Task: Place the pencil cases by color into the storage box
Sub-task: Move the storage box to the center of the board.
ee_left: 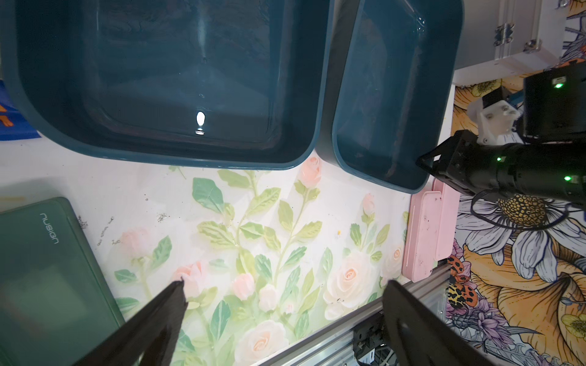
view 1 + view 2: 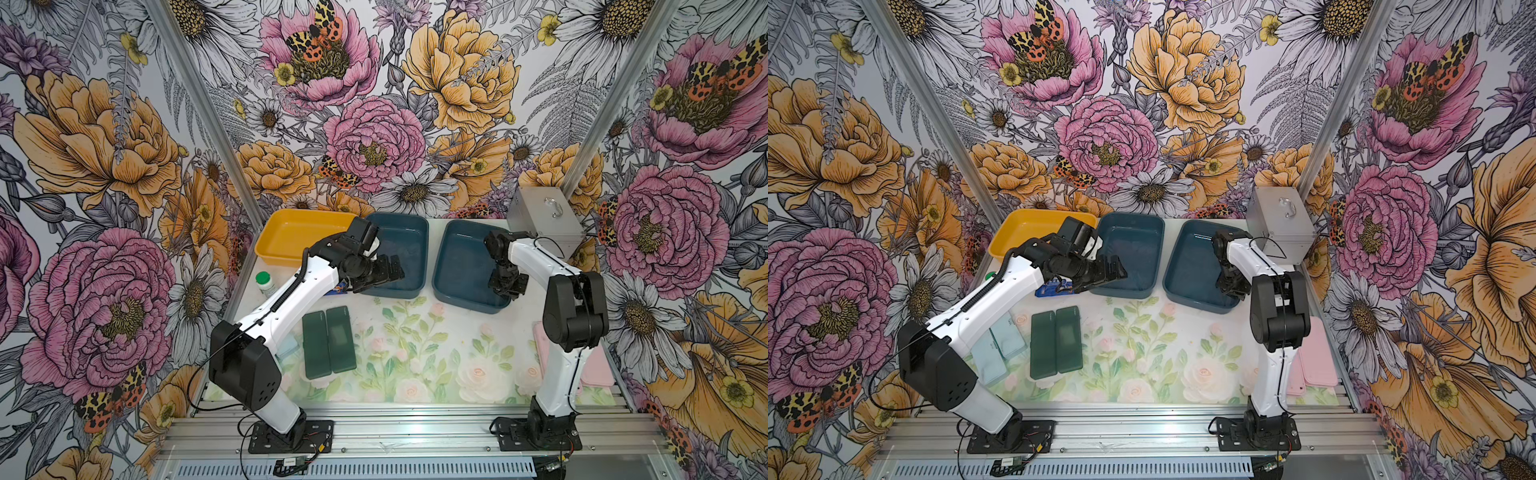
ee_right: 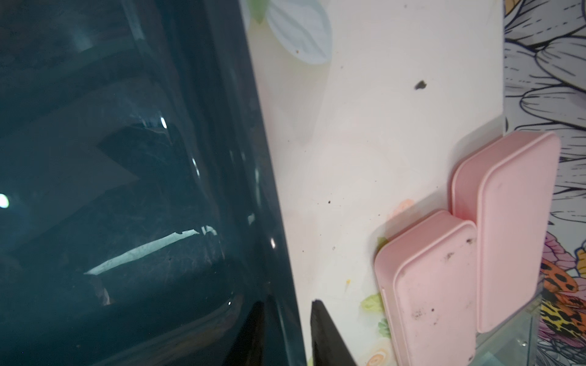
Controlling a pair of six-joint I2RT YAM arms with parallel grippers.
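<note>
Two dark green pencil cases (image 2: 328, 343) (image 2: 1054, 343) lie side by side on the floral mat. Two pale blue cases (image 2: 1000, 345) lie partly under my left arm. Two pink cases (image 3: 434, 291) (image 2: 1316, 357) lie at the mat's right edge behind my right arm. The storage boxes at the back are one yellow (image 2: 291, 216) and two dark blue (image 2: 395, 217) (image 2: 441, 270), all without cases. My left gripper (image 2: 392, 270) (image 1: 285, 282) hovers open over the middle box's front. My right gripper (image 2: 505, 291) (image 3: 287, 302) straddles the right box's right-hand wall, one finger inside, one outside, pinching it.
A silver metal case (image 2: 544, 220) stands at the back right corner. A white bottle with a green cap (image 2: 264, 282) stands at the left edge. A small blue printed packet (image 2: 1054, 289) lies beneath my left wrist. An aluminium rail (image 2: 395, 428) runs along the front.
</note>
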